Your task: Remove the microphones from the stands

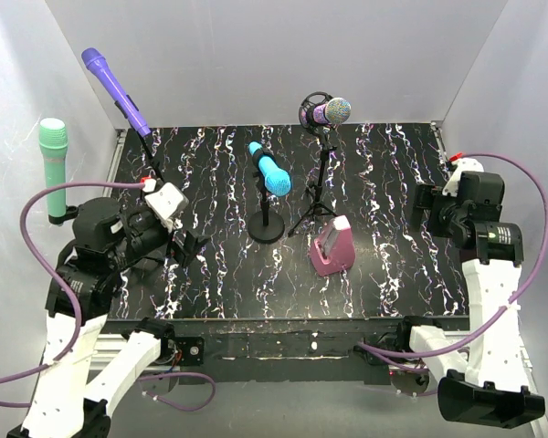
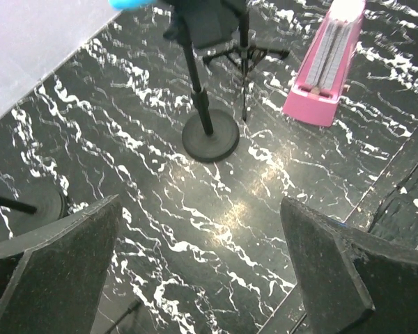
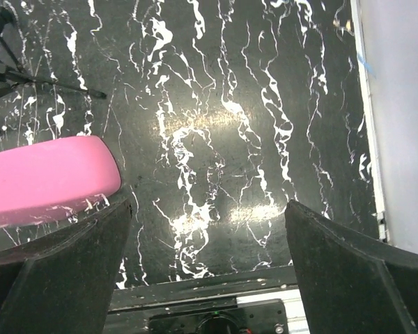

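Left tool [image 2: 200, 209], right tool [image 3: 209, 203]: jaws wide, empty. Cyan mic [image 1: 270, 171] clipped on round-base stand [image 1: 268, 217], ahead of left tool, well apart. Likely rigid, light, smooth; grip handle approx. mid-body, below head.

1. Left wrist view: only a sliver of the cyan microphone [image 2: 129, 3] shows at the top edge.
2. The pink case [image 2: 327, 62] is cut off there too.
3. Top view: the left arm [image 1: 110, 242] hides the foot of the stand [image 1: 149, 151] holding the purple microphone [image 1: 116, 91], near the table's left edge.
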Action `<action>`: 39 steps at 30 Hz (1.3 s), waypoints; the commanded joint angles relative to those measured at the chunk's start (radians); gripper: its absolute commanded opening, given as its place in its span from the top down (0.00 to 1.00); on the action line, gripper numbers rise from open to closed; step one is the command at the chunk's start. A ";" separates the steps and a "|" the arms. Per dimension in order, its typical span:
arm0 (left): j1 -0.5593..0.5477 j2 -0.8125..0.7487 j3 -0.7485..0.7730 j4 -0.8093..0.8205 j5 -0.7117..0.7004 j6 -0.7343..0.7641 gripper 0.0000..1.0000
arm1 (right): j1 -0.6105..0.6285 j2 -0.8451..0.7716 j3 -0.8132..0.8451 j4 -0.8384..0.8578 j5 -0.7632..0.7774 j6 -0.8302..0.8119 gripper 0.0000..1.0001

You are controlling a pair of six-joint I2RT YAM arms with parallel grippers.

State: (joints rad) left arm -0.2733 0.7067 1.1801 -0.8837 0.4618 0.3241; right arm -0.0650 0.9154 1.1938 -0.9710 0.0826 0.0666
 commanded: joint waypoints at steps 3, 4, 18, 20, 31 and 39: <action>-0.004 0.088 0.186 -0.122 0.107 0.091 0.02 | 0.001 -0.067 0.107 -0.035 -0.174 -0.198 0.03; -0.003 0.103 0.214 -0.141 0.126 0.110 0.02 | -0.001 -0.079 0.128 -0.041 -0.226 -0.223 0.03; -0.004 0.310 0.366 -0.236 0.241 0.282 0.09 | 0.227 0.014 0.469 -0.221 -0.489 -0.226 0.10; -0.003 0.326 0.365 -0.219 0.242 0.315 0.09 | 0.337 0.049 0.516 -0.225 -0.434 -0.214 0.12; -0.004 0.369 0.348 -0.115 0.250 0.348 0.09 | 0.692 0.307 0.851 -0.222 -0.311 -0.229 0.11; -0.003 0.332 0.320 -0.089 0.221 0.314 0.08 | 1.100 0.462 0.902 -0.040 0.173 -0.257 0.04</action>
State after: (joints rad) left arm -0.2733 1.0729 1.5116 -1.0000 0.6872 0.6548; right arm 0.8883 1.3228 2.0609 -1.1572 -0.0761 -0.1688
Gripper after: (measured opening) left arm 0.918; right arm 0.950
